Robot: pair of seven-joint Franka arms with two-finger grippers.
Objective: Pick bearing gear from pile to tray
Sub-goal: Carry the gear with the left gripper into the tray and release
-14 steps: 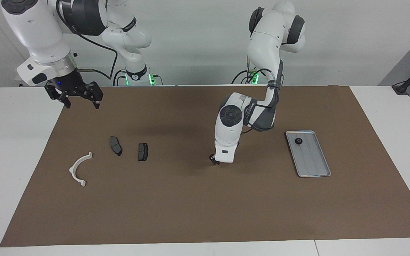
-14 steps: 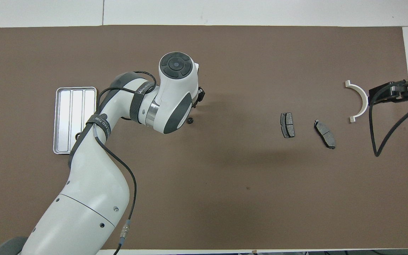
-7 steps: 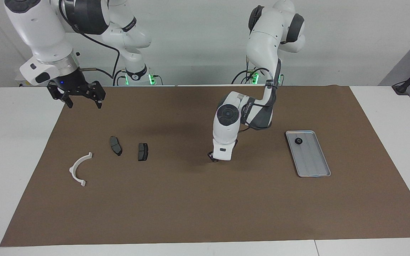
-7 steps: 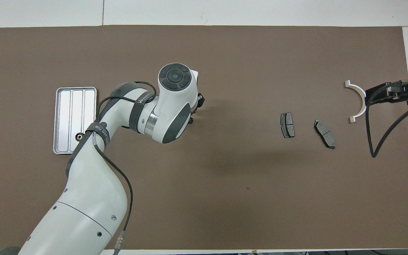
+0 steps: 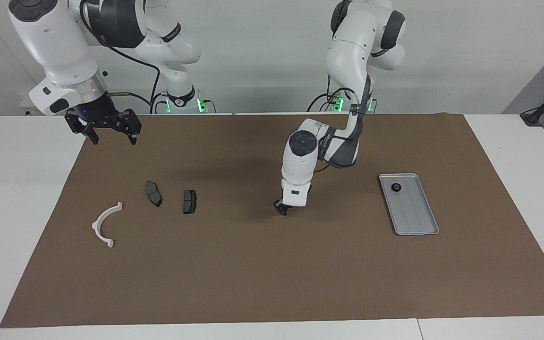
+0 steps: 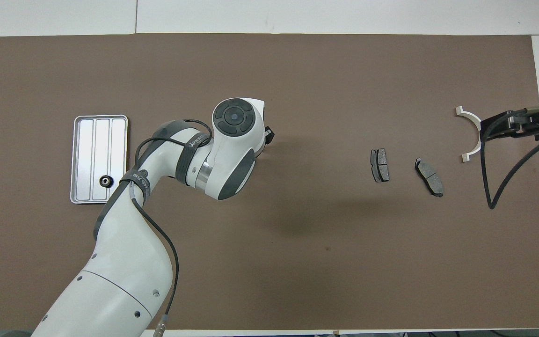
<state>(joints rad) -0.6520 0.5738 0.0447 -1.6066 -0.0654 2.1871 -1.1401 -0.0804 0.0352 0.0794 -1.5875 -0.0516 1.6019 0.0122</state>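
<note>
A small black bearing gear (image 5: 396, 187) (image 6: 105, 181) lies in the silver tray (image 5: 418, 222) (image 6: 87, 140), at the end nearer the robots. My left gripper (image 5: 281, 208) hangs just above the mat mid-table, between tray and pile; its wrist hides it in the overhead view. What it holds, if anything, is hidden. The pile is a white half-ring arc (image 5: 106, 225) (image 6: 471, 122) and two dark brake pads (image 5: 153, 193) (image 5: 189, 201). My right gripper (image 5: 111, 138) (image 6: 508, 127) is open and empty, raised over the mat's edge at the right arm's end.
A brown mat (image 5: 272, 274) covers most of the white table. The left arm's elbow and cable (image 6: 134, 187) overhang the tray's corner in the overhead view. The right arm's black cable (image 6: 489, 187) loops down beside the arc.
The left wrist has shifted a little toward the pile and now hides a small black gear that showed beside it. The arm uncovered the gear in the tray. The right gripper drifted slightly.
</note>
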